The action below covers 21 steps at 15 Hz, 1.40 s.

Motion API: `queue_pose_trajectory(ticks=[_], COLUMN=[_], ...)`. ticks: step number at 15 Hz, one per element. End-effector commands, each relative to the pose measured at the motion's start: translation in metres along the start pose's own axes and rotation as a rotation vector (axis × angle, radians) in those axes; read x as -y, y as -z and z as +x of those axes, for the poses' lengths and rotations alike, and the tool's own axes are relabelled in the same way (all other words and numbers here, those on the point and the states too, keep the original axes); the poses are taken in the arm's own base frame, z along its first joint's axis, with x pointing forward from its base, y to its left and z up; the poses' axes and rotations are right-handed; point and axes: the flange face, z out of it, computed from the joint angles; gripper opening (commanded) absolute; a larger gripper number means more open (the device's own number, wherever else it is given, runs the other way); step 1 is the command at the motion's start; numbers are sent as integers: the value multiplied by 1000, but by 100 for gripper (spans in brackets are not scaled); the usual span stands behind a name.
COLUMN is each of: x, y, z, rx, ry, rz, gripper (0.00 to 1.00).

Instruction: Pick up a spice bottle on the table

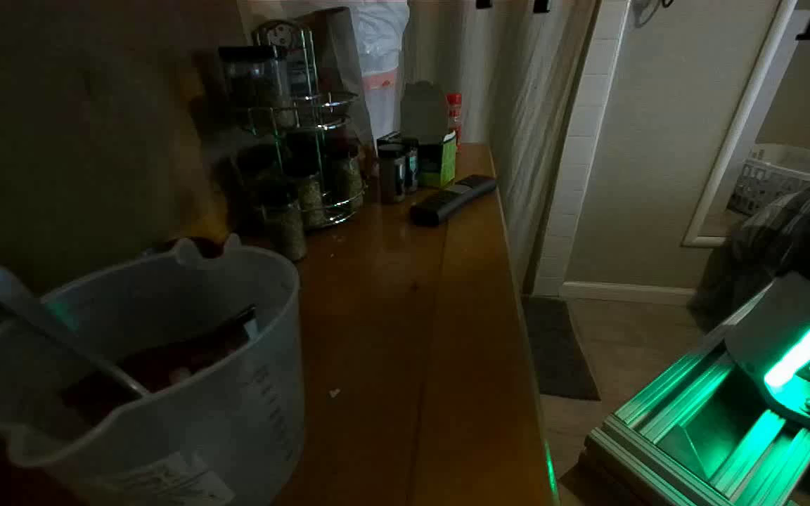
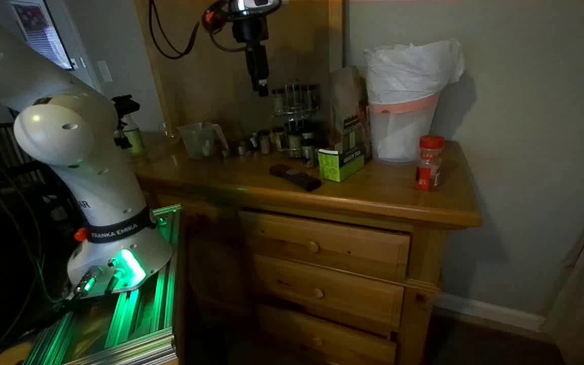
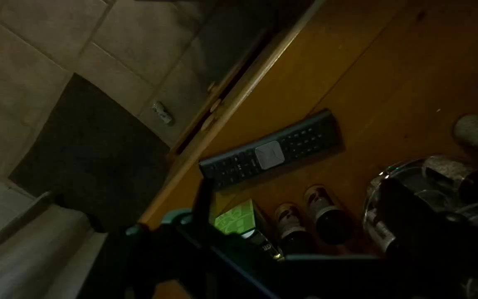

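The table (image 1: 377, 309) is a long glossy brown top, also in an exterior view (image 2: 211, 175) and the wrist view (image 3: 371, 87). Two dark-capped spice bottles stand side by side between the green box and the rack, in the wrist view a nearer one (image 3: 322, 201) and another (image 3: 288, 218); they show in an exterior view (image 1: 391, 176). More bottles sit in the wire rack (image 1: 331, 123). A red-capped bottle (image 2: 430, 165) stands near the table's end. My gripper (image 2: 261, 88) hangs above the table, its fingers wide apart and empty in the wrist view (image 3: 297, 191).
A black remote (image 3: 268, 153) lies near the table edge beside the green box (image 2: 341, 162). A white-bagged bucket (image 2: 406, 121) stands behind. A translucent measuring tub (image 1: 236, 393) with a handle sticking out stands on the table. The scene is dim.
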Motion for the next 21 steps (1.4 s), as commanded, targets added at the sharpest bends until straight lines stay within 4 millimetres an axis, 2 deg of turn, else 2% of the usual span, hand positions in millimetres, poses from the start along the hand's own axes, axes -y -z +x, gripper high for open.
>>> queue_pose_trajectory(ticks=[1, 3, 5, 7, 11, 12, 13, 15, 17, 18, 21], x=[0, 0, 17, 44, 113, 126, 108, 126, 126, 135, 171], y=[1, 1, -4, -12, -53, -54, -44, -55, -58, -71, -102], z=[0, 0, -3, -12, -43, -51, -46, -55, -54, -54, -67], rx=[1, 1, -3, 20, 183, 204, 150, 188, 195, 154, 46], ry=[0, 0, 39, 95, 238, 293, 227, 275, 283, 216, 204], rz=[0, 0, 32, 70, 156, 170, 130, 132, 133, 98, -10], gripper=[100, 100, 100, 100, 100, 100, 100, 100, 100, 100, 100])
